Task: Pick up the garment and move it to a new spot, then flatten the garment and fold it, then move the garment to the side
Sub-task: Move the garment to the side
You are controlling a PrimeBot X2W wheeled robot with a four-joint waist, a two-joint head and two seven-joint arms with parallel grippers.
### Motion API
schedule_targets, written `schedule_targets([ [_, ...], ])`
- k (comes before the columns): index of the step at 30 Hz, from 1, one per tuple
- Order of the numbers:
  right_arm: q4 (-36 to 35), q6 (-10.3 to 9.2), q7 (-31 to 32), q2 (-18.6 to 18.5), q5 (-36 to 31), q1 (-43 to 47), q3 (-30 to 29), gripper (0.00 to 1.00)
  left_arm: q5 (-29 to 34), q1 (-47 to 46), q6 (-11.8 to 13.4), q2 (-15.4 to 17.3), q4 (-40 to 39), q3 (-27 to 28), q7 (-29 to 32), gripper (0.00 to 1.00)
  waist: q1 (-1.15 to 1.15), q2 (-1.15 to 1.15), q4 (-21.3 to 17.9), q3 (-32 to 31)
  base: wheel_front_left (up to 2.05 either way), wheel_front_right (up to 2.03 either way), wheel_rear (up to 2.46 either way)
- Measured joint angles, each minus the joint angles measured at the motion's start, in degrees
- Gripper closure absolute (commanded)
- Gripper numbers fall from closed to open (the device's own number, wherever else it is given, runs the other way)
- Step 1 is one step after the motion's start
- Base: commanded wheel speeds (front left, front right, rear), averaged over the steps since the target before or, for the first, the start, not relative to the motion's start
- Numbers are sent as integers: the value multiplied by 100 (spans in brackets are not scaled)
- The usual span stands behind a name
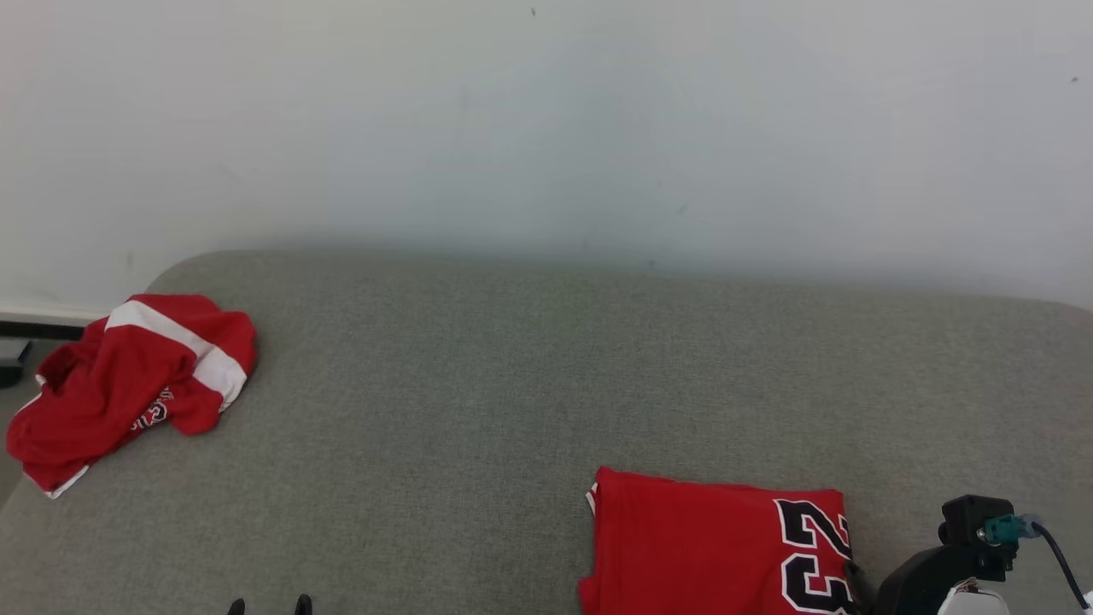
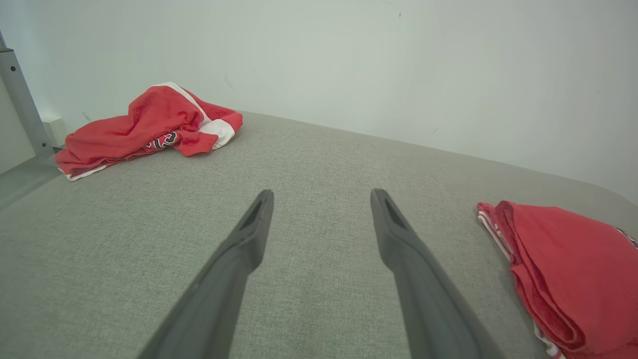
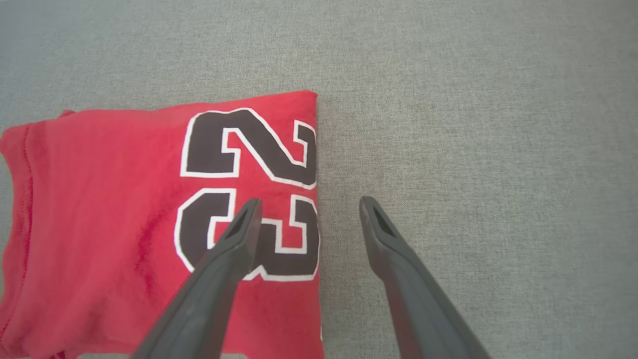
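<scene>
Gaping wide, empty: left gripper [image 2: 321,193], right gripper [image 3: 310,201] above edge of folded jersey [image 3: 99,224].

Coarse grey woven cloth covers the cushion [image 1: 478,384]; the folded jersey [image 1: 683,538] on it is matt red cloth with smooth printed numerals [image 1: 815,555].

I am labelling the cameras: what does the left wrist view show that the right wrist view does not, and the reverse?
Left wrist view, beyond the right: the crumpled red shirt lying far off near the white wall, and the left gripper, jaws open over the grey cushion. Right wrist view, beyond the left: the black number 23 on the folded red jersey, and the right gripper, jaws open astride the jersey's edge. Both: the folded red jersey and the grey cushion.
</scene>
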Motion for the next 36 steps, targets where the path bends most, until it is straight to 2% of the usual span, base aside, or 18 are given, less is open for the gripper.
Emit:
schedule_targets([
  [8,748,0,59,40,-192,-159,-235,0,-12,-150,0,127,-52,-149,0,0,0,0,437,283,0,0,0],
  [14,1083,0,97,24,-235,-336,-264,2,-16,-248,0,154,-48,-266,0,0,0,0,610,484,0,0,0],
  [15,1110,-1,94,18,-220,-360,-213,81,-16,-258,0,156,-52,-276,0,0,0,0,620,511,0,0,0],
  [16,1122,-1,64,12,-221,-386,-138,100,-15,-262,0,164,-57,-288,0,0,0,0,621,535,0,0,0],
  [23,1135,-11,-278,25,-330,-683,238,100,33,-511,0,167,-300,-520,-1,0,0,1,417,674,0,0,0],
  [27,1140,-10,-460,-115,-442,-1170,433,100,105,-738,0,130,-441,-644,0,0,0,1,210,854,0,0,0],
  [32,1236,0,-661,-471,-611,-1908,414,100,205,-1078,0,164,-597,-588,0,0,0,2,-130,1208,0,0,0],
  [36,1455,1,-924,-846,-758,-2495,135,100,279,-1331,-1,297,-711,-487,0,0,1,2,-452,1556,0,0,0],
])
